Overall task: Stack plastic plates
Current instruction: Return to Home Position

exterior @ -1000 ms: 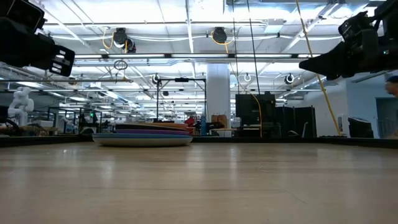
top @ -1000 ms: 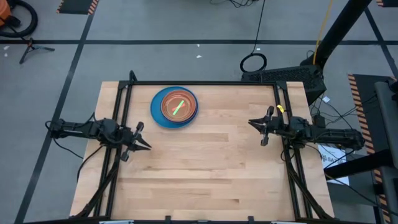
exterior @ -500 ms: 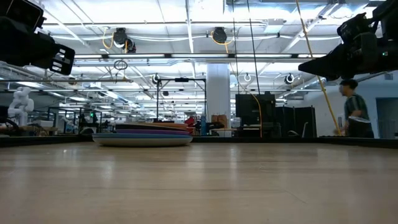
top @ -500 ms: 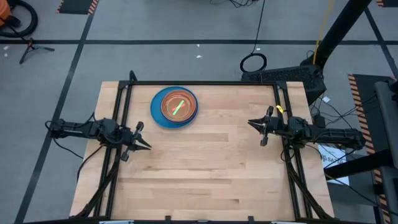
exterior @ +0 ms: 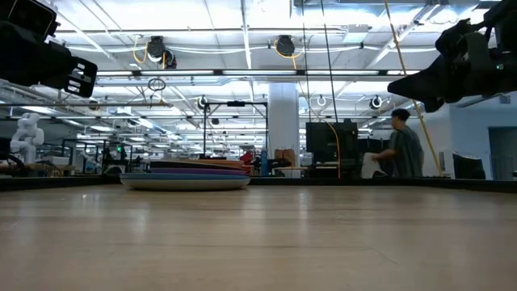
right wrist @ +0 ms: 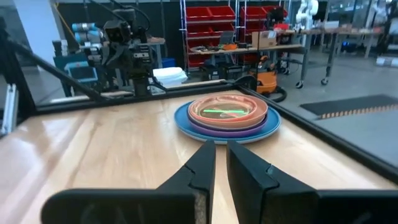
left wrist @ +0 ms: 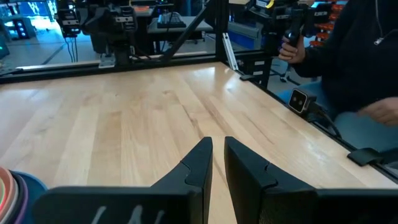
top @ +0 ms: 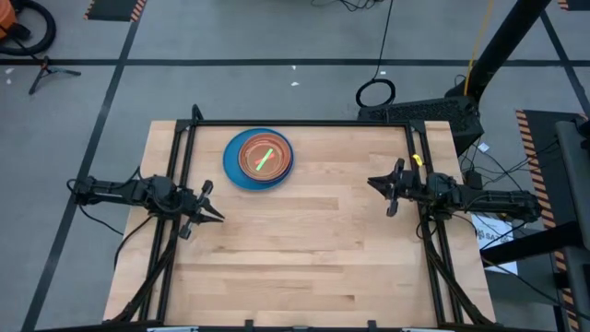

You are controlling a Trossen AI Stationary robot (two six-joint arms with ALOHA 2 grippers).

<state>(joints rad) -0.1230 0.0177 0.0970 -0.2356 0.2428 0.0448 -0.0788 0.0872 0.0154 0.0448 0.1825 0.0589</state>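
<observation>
The plastic plates (top: 259, 159) lie in one stack on the table's far left part. A large blue plate is at the bottom, with purple above it and tan and pinkish plates on top, where a green streak shows (right wrist: 227, 115). The bottom plate rests flat on the wood (exterior: 186, 183). My left gripper (top: 217, 218) hovers at the table's left side, near of the stack, pointing right, slightly open and holding nothing (left wrist: 217, 142). My right gripper (top: 371, 182) hovers at the right side, pointing left toward the stack, shut and holding nothing (right wrist: 221, 144).
Bare wood stretches between the two grippers and toward the near edge (top: 304, 249). Black frame rails (top: 304, 124) run along the table's far, left and right sides. A person (exterior: 401, 149) walks in the room beyond the table, and another person (left wrist: 354, 56) sits at the table's near edge.
In the low view, a person in the room behind the table has walked from the right toward the middle. Both arms and the stack have stayed where they were.
</observation>
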